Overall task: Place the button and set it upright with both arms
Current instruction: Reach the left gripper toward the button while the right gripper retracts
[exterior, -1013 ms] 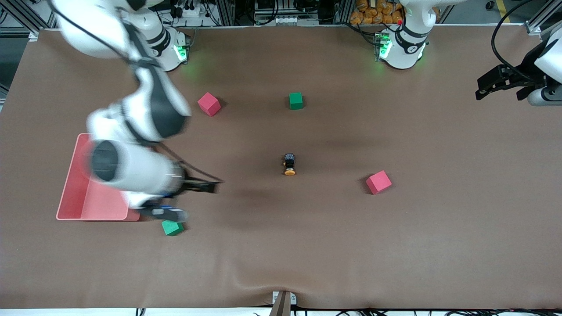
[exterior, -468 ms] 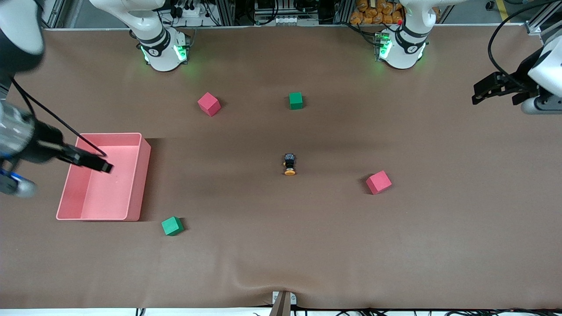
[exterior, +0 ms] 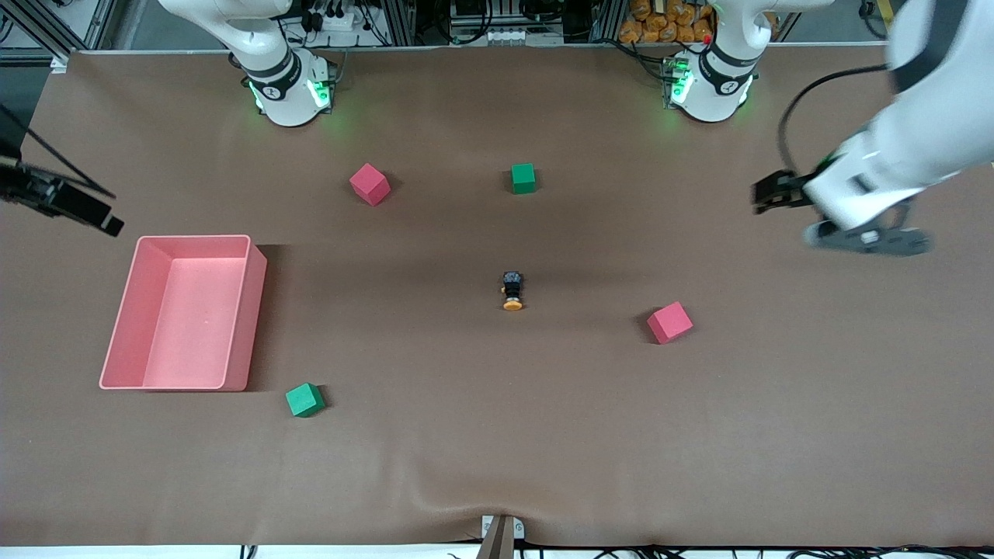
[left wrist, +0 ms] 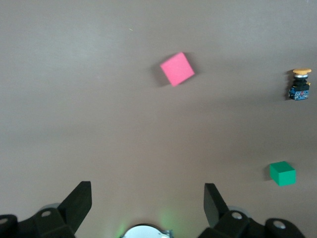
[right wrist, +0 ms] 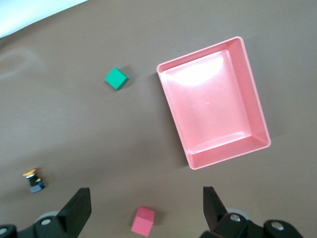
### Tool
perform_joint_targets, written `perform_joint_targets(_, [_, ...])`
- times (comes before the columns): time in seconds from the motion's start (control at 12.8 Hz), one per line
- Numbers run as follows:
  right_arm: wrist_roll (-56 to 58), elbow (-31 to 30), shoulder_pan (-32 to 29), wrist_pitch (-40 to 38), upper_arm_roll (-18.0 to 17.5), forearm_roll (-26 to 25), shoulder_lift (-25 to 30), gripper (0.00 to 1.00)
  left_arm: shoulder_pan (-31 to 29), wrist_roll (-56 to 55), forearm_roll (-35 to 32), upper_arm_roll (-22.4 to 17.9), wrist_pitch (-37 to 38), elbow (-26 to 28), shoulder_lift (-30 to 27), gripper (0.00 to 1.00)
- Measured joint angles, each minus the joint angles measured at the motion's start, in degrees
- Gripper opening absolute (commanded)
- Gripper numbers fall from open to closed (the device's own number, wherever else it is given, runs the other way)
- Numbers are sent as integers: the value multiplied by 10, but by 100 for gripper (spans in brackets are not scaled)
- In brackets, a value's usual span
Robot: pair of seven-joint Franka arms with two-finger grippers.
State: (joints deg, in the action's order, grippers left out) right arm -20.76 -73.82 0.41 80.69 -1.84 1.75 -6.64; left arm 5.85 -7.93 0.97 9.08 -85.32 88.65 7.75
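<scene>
The button (exterior: 512, 291) lies on its side near the middle of the brown table, its orange cap pointing toward the front camera; it also shows as the button (left wrist: 299, 84) and the button (right wrist: 33, 180). My left gripper (exterior: 767, 194) hangs open over bare table toward the left arm's end, well away from the button. In its wrist view the left gripper (left wrist: 147, 198) holds nothing. My right gripper (exterior: 97, 216) is up in the air at the right arm's end, above the table edge near the pink tray. The right gripper (right wrist: 146, 201) is open and empty.
A pink tray (exterior: 247, 310) stands at the right arm's end. A green cube (exterior: 304, 400) lies beside it, nearer the camera. A pink cube (exterior: 370, 184) and a green cube (exterior: 523, 178) lie toward the bases. Another pink cube (exterior: 669, 322) sits beside the button toward the left arm's end.
The right arm has swung away from the tray and green cube out to the table's end. The left arm has come inward over the table. The button has not moved.
</scene>
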Motion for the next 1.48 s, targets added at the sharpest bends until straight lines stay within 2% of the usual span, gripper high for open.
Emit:
perform_joint_targets(0.31, [3, -100, 10, 30, 0, -10, 69, 100, 44, -54, 12, 5, -13, -36, 95, 100])
perform_joint_targets(0.62, [51, -168, 9, 81, 5, -10, 108, 100, 129, -164, 22, 8, -55, -94, 181, 100])
perform_joint_targets(0.78, [57, -171, 9, 84, 7, -11, 112, 100, 154, -210, 46, 8, -87, -99, 217, 100])
perform_joint_targets(1.01, [89, -171, 8, 85, 14, -12, 112, 100, 186, -281, 51, 9, -173, -103, 266, 100])
perform_joint_targets(1.17, [105, -171, 7, 78, 28, -12, 112, 100, 201, -297, 51, 9, -227, -104, 299, 100])
perform_joint_targets(1.48, [112, -170, 9, 76, 31, -12, 112, 100, 218, -307, 57, 10, -290, -107, 348, 100])
